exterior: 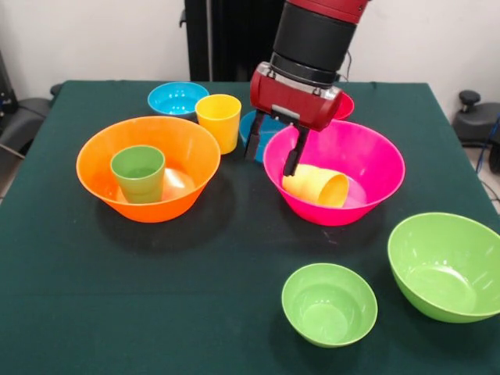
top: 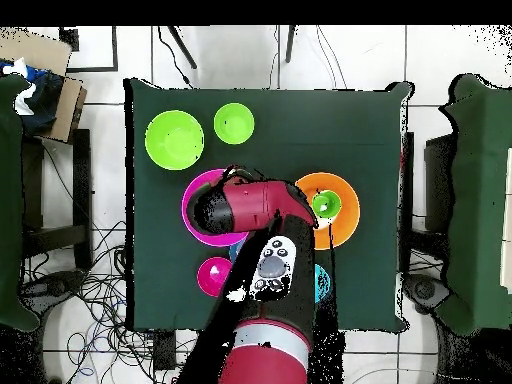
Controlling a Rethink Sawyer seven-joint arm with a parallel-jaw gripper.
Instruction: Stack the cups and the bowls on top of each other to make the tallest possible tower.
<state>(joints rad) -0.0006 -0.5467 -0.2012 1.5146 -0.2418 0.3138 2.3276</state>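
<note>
looks like a pick is being set up on the orange-yellow cup [exterior: 319,186], which is lying on its side inside the large hot pink bowl [exterior: 375,168], mouth turned away from the robot. the end effector [exterior: 273,152] is hanging over that bowl's rim with its two dark fingers [exterior: 293,160] spread apart and nothing held between them; one finger dips inside the bowl just above the cup's base end, the other sits outside the rim, so the rim looks straddled rather than the cup. whether the inner finger is actually touching the cup can't be told. for the next move a shift further over the bowl would probably be needed so both fingers drop around the cup body, and since it's tipped over and tapered, it could roll or squirt out when squeezed. nothing is really stacked yet: off to one side of the end effector the green cup [exterior: 139,173] stands upright in the large orange bowl [exterior: 191,148], the yellow cup [exterior: 219,121] stands just behind that on the bench [exterior: 117,297], with a light blue bowl [exterior: 178,98] beyond it, and the small lime green bowl [exterior: 329,303] and large lime green bowl [exterior: 449,266] sit well apart toward the camera. in the overhead view the pink bowl is mostly covered by the arm.
</note>
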